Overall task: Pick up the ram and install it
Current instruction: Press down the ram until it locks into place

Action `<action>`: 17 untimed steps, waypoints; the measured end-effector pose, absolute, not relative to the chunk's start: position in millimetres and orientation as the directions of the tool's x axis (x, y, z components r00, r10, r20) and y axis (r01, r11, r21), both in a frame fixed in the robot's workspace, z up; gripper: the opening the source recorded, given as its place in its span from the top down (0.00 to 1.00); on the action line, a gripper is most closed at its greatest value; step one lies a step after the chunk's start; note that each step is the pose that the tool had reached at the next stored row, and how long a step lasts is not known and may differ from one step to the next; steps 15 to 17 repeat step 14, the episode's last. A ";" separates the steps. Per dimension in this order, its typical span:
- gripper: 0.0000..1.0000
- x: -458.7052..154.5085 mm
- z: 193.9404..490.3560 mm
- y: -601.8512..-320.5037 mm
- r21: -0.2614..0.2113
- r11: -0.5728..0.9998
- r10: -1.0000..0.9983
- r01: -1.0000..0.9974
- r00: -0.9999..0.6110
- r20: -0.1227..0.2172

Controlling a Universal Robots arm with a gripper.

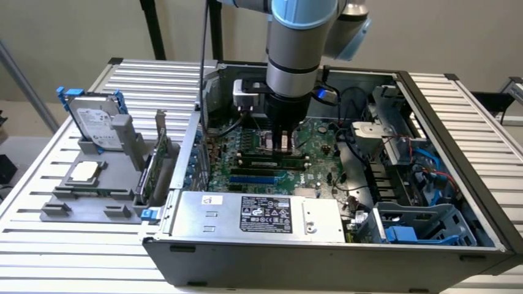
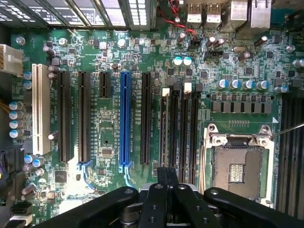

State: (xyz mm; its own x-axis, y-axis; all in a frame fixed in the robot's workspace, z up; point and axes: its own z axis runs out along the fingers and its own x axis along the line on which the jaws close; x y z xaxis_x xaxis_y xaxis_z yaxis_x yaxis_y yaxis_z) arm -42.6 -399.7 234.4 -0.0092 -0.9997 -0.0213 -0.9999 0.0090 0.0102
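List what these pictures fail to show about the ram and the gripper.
1. Wrist view: the gripper covers whatever sits beneath it, though its shut fingers show that no ram is held.
2. Exterior view: the green strip near the gripper is too small to identify as the ram.
3. Exterior view: the power supply label is too small to read.

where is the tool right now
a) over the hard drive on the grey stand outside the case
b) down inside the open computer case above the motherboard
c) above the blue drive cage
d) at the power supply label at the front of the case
b: in the exterior view the tool reaches down into the open computer case, just above the green motherboard.
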 end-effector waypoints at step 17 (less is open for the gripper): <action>0.89 -42.6 251.1 -399.8 0.011 0.009 -1.000 -1.000 -0.010 -0.021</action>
